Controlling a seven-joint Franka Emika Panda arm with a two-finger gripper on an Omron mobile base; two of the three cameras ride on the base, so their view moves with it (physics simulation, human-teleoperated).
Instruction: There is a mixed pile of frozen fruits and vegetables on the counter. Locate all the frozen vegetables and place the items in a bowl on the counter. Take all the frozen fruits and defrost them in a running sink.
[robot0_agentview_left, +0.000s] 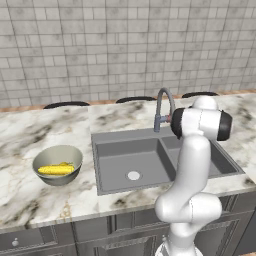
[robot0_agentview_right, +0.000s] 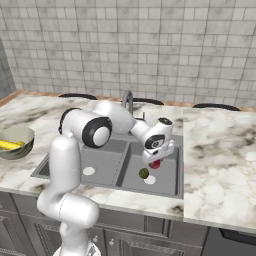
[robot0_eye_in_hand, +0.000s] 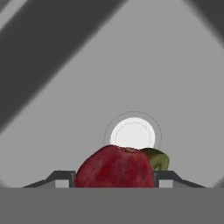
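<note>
Sitting on the counter (robot0_agentview_left: 20, 145) at the left, the bowl (robot0_agentview_left: 57, 164) holds the corn (robot0_agentview_left: 56, 170). Over the sink's (robot0_agentview_right: 165, 187) right basin, the gripper (robot0_agentview_right: 156, 163) hangs clamped on the red fruit (robot0_eye_in_hand: 114, 167), above the olive lump (robot0_agentview_right: 144, 173) beside the drain (robot0_eye_in_hand: 132, 132).

Corn cob (robot0_agentview_left: 56, 170) in bowl (robot0_agentview_left: 46, 156) left of sink (robot0_agentview_left: 112, 150), two fruits (robot0_agentview_right: 144, 173) in its right basin
</note>
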